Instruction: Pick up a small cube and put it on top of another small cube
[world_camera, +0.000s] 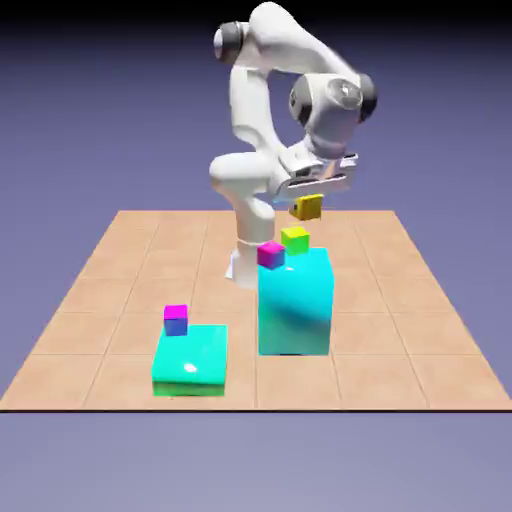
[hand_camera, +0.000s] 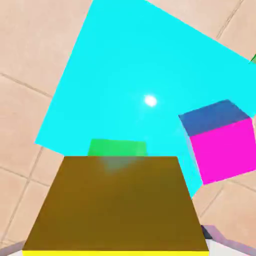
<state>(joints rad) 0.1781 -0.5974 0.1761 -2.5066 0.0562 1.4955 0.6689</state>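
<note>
Exterior view, front of the tiled surface (world_camera: 100, 290): low cyan block (world_camera: 190, 360) is seen toward the exterior view's left, with a magenta-topped blue cube (world_camera: 176, 320) set on its back left corner. Behind it, toward the right: tall cyan block (world_camera: 296, 305). Two small cubes are carried on its top, a magenta cube (world_camera: 270, 254) at the left edge and a lime-green cube (world_camera: 295, 239) just beside it, further back. Yellow cube (world_camera: 308, 207) is held in the air just above the lime-green cube, apart from it, gripped by the jaws of the gripper (world_camera: 310, 192). White arm (world_camera: 265, 110) is bent over behind.

Hand view: yellow cube (hand_camera: 117, 205) fills the bottom, fingertips hidden by it. A sliver of lime-green cube (hand_camera: 117, 148) is seen just past its far edge, on the cyan top (hand_camera: 140, 75). Magenta cube (hand_camera: 217, 142) sits at the right.
</note>
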